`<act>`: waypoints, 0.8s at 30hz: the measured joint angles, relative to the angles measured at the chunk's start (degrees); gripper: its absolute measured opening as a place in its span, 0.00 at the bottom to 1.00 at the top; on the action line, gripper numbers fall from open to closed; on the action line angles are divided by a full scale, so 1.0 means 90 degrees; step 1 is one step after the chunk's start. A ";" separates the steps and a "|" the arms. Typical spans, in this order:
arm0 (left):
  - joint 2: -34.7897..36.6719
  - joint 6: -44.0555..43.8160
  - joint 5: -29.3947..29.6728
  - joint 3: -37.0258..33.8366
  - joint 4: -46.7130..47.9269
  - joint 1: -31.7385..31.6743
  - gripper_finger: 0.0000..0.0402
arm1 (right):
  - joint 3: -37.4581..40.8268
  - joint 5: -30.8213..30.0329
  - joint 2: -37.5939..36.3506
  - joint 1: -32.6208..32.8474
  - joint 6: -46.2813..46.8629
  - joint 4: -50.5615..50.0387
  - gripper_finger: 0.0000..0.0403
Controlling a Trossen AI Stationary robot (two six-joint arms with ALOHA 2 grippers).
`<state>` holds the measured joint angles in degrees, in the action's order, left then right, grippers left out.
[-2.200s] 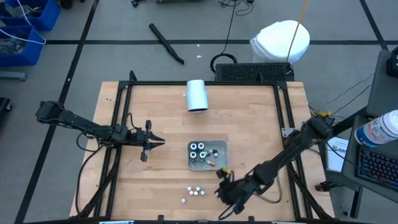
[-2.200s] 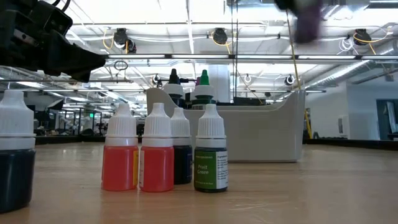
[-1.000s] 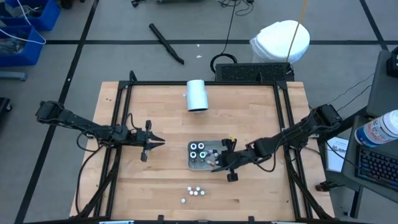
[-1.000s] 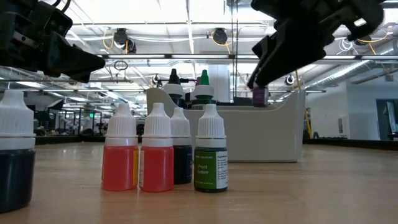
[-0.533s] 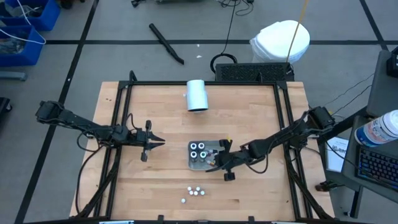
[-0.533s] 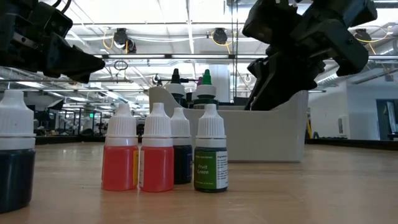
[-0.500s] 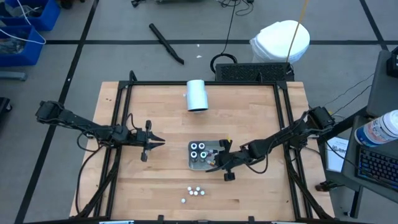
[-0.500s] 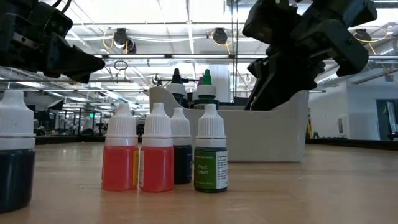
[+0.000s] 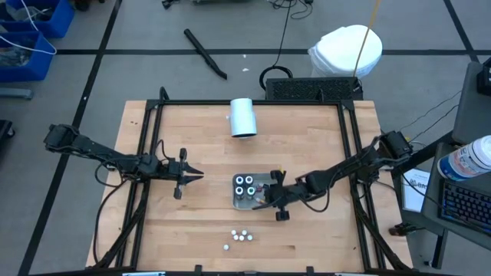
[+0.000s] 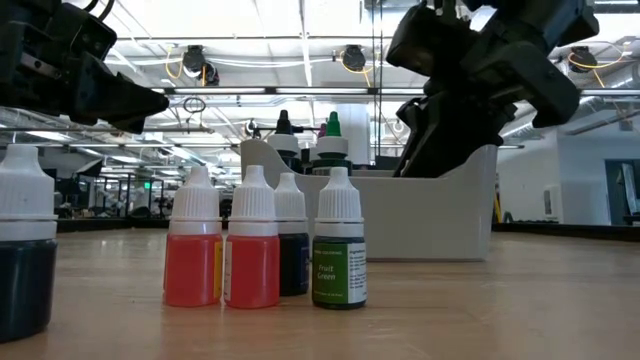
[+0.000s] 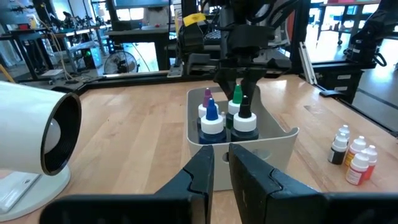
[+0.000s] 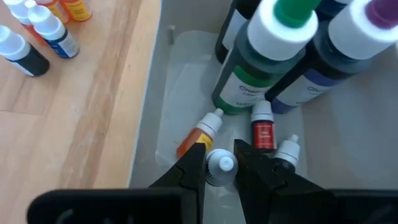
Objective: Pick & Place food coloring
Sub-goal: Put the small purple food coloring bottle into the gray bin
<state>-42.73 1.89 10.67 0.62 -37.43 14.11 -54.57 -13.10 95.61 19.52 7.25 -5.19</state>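
Between the fingers of the right gripper (image 12: 219, 163), inside the grey tray (image 12: 168, 99), a small white-capped bottle (image 12: 217, 168) is seen, held or only just being let go; whether the pads are clenched on it cannot be told. Just beside it on the tray floor three more small bottles are lying: an orange one (image 12: 198, 135), a red one (image 12: 263, 129) and a dark one (image 12: 285, 155). Behind them in the same tray bigger bottles are standing upright, among them a green-topped one (image 12: 264, 59) and a purple-topped one (image 12: 323, 62).

Outside the tray, a small cluster of food coloring (image 9: 240, 237) is left standing on the table (image 9: 307, 130), near the front edge and well apart from the tray. In the low view four of these are lined up close together: two red bottles (image 10: 225, 252), a dark one half hidden behind them, and a green one (image 10: 338, 253), with one more dark bottle (image 10: 24, 245) at the edge of the picture.

The task is judged to be well under way but not finished: several small bottles are already placed in the tray, one is at the point of delivery, and about five are left to be fetched.

The right gripper (image 9: 270, 198) is reached over the tray's near corner. The left gripper (image 9: 192, 175) is parked over bare wood, well apart from the tray, its fingers nearly closed with only a thin gap and nothing between them. A white cylinder (image 9: 243, 116) is held up on a round white base farther back on the table
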 joint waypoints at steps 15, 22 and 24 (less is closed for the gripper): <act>0.0001 0.0063 0.0001 0.0000 -0.0003 0.0000 0.14 | 0.0007 0.0485 0.0007 -0.0212 -0.0051 0.0313 0.14; 0.0001 0.0063 -0.0001 0.0000 -0.0005 0.0000 0.14 | 0.0007 0.0658 0.0162 -0.0203 -0.0070 0.0428 0.14; 0.0001 0.0066 0.0001 0.0000 -0.0005 0.0000 0.14 | 0.0000 0.0641 0.0289 -0.0203 -0.0073 0.0492 0.14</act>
<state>-42.72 2.48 10.68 0.62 -37.47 14.11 -54.56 -7.33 98.22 17.69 6.59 -0.77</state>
